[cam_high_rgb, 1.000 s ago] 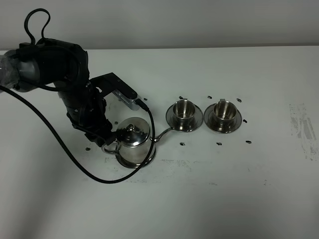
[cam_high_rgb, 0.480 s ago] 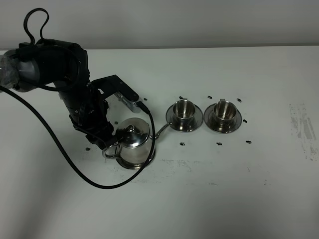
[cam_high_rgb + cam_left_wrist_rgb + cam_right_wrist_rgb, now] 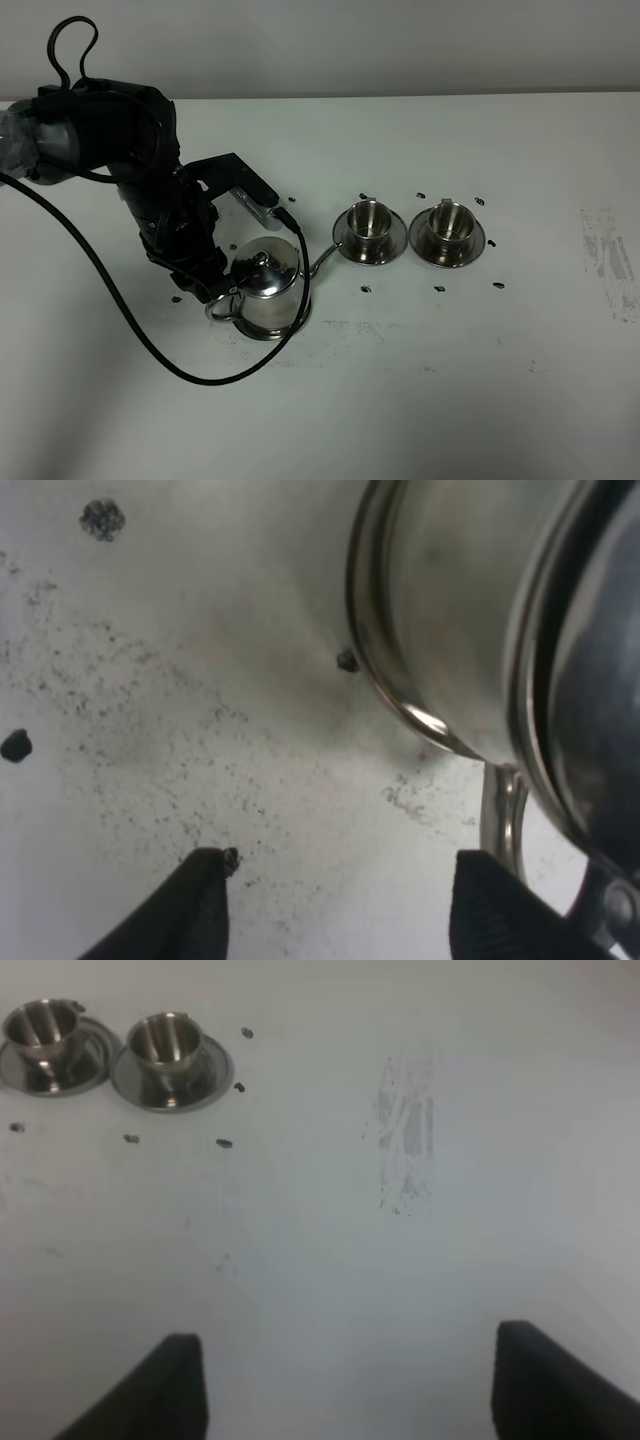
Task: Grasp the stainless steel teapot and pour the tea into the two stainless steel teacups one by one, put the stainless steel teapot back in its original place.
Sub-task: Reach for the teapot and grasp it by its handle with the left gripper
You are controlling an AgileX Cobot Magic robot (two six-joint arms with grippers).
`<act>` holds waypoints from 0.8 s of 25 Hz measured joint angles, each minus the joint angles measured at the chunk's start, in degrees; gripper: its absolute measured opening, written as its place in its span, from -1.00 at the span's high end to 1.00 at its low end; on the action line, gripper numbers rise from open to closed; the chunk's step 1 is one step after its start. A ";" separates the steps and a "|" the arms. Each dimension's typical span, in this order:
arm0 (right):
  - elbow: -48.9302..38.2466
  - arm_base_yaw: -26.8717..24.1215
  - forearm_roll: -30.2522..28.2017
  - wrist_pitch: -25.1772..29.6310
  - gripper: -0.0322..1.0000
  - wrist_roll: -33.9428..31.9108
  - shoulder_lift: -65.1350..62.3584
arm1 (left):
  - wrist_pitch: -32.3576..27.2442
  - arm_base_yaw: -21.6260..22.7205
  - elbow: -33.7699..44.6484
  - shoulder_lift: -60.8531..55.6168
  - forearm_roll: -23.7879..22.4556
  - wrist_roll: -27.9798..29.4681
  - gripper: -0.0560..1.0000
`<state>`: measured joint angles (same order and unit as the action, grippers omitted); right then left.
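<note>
White table (image 3: 420, 400), teapot (image 3: 265, 285) standing unpoured, my left gripper (image 3: 340, 885) half open beside its handle (image 3: 500, 810), clamping nothing I see, both cups (image 3: 369, 222) (image 3: 447, 222) to fill.

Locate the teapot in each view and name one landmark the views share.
Exterior high: teapot left of centre, spout toward the cups.
Left wrist: close up, its shiny side fills much of the picture.
Right wrist: not in it.
Shared landmark: black dots on the table.
</note>
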<state>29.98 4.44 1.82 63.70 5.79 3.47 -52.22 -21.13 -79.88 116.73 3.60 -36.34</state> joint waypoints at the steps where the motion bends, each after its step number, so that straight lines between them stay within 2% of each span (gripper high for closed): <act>1: 0.00 0.00 0.00 0.00 -0.19 0.05 0.00 | -0.28 0.00 0.00 0.00 0.05 -0.30 -0.01; 12: 0.00 0.00 0.00 0.00 -0.19 0.05 0.00 | -1.64 0.00 0.00 -0.16 1.41 -2.59 0.02; 20: 0.00 0.00 0.00 0.00 -0.19 0.05 0.00 | -4.44 0.00 0.01 -5.43 1.34 1.07 0.02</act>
<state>29.98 4.44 1.82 63.70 5.83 3.47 -56.66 -21.13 -79.87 111.31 4.94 -35.27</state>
